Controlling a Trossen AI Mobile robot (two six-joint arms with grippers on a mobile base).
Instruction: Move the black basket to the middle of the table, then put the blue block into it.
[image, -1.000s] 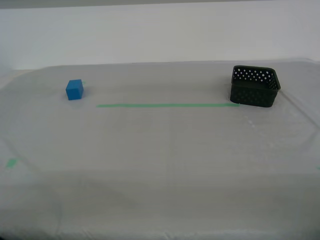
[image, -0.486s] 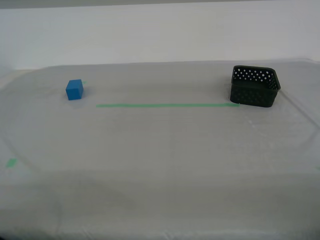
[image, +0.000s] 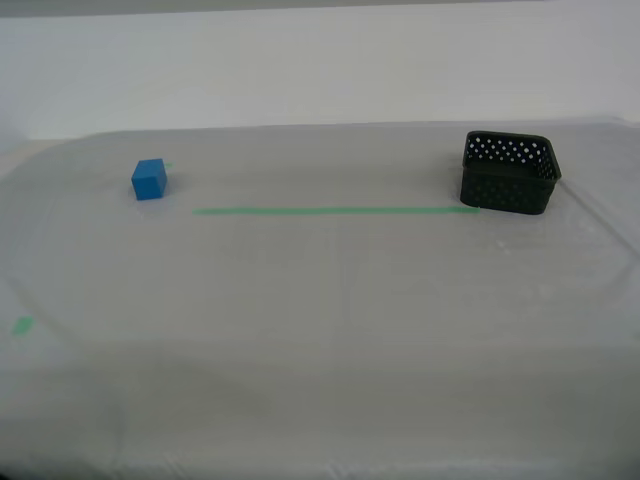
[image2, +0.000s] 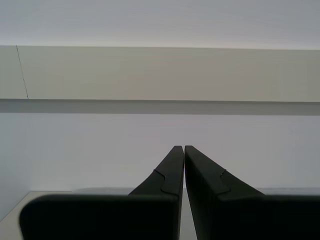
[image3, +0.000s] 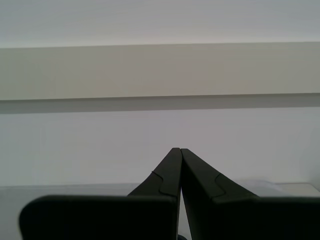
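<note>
The black basket (image: 506, 172) stands on the table (image: 320, 300) at the exterior view's far right, at the end of the long green tape line (image: 335, 210). The blue block (image: 149, 179) sits at the far left, beyond the line's other end. Neither arm shows in the exterior view. My first gripper (image3: 176, 150) is shut and empty, pointing at a pale wall. My second gripper (image2: 180, 147) is also shut and empty, facing the same wall. Neither wrist view shows the block, but the first shows a bit of the basket's black rim at the bottom.
A small green tape bit (image: 21, 325) lies near the table's left edge in the exterior view. A white wall (image: 320, 70) stands behind the table. The cloth has soft folds near the front edge.
</note>
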